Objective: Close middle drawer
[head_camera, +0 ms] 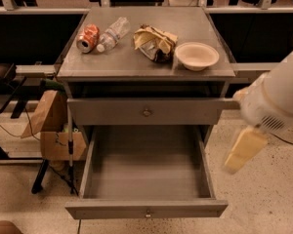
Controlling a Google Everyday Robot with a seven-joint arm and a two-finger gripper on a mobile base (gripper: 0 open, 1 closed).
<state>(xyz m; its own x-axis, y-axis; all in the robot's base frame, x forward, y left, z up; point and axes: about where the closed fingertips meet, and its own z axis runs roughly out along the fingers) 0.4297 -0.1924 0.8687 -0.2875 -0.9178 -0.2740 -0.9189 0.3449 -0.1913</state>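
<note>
Middle drawer [146, 167] is pulled far out of the gray cabinet, at 6 o'clock in the camera view. Its long gray tray shows, and its small knob [147, 213] sits on the low front. The drawer above [112, 112] is pushed in. On the worktop [136, 65] lie a red can [88, 37], a clear bottle [112, 33], a crumpled bag [154, 43] and a bowl [197, 55]. The pincer [244, 150] hangs at 3 o'clock from the open drawer, apart from it. It is wide open.
</note>
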